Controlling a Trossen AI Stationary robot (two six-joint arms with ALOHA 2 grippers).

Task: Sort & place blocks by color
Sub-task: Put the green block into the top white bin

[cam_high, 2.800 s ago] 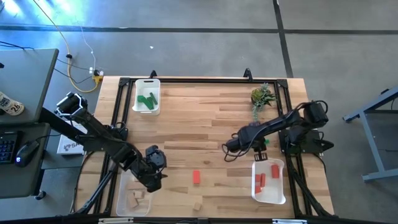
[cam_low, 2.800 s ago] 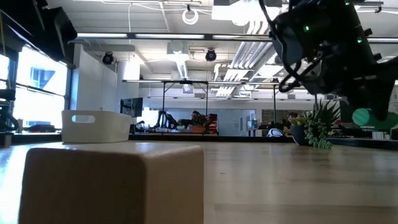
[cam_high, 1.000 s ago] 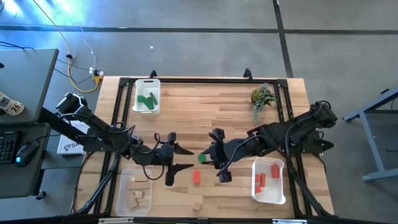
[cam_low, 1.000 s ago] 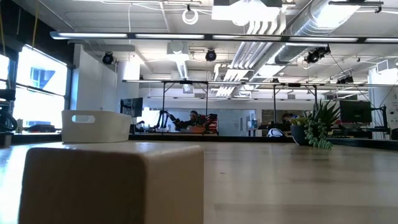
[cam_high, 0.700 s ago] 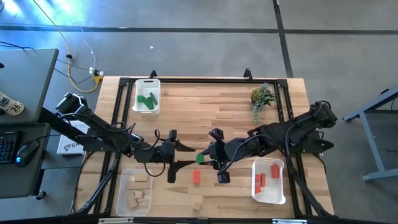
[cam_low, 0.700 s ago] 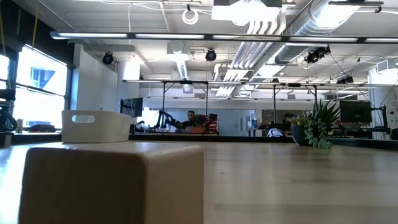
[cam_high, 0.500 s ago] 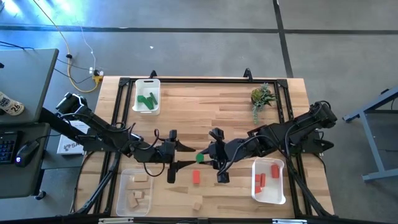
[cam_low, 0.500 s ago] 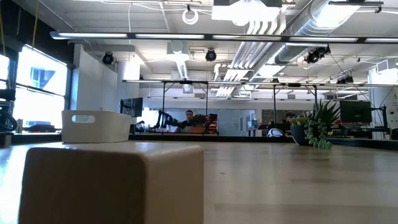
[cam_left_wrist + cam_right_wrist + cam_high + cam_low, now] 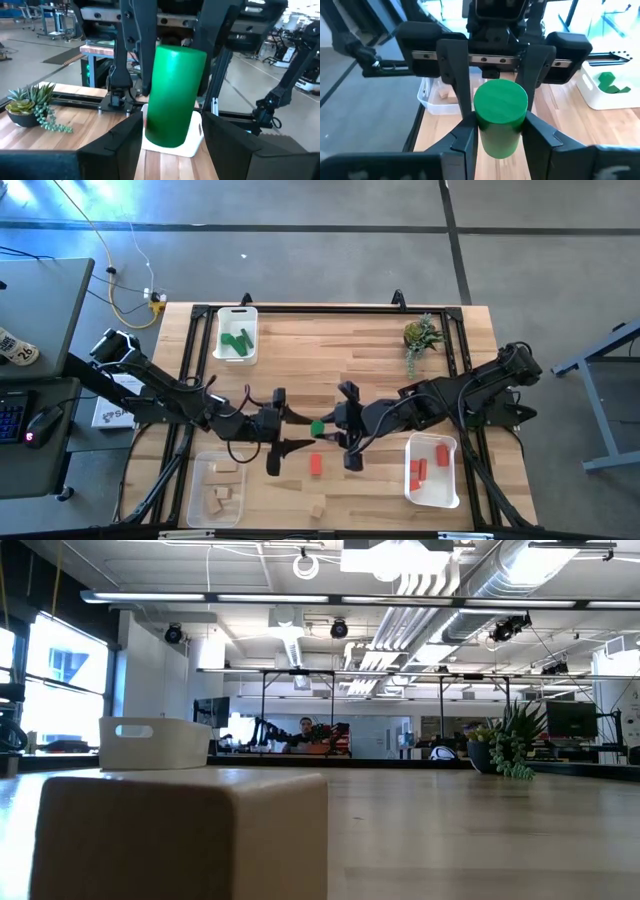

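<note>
High view: both arms reach level toward each other above mid-table. The right gripper (image 9: 327, 429) clamps the green cylinder (image 9: 317, 427), just beyond the red block (image 9: 316, 464); the left gripper (image 9: 296, 431) stands spread around it, having closed in since.

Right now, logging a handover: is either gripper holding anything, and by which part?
The right gripper grips the green cylinder by its curved sides; the left gripper, open, straddles its far end without clamping.
</note>
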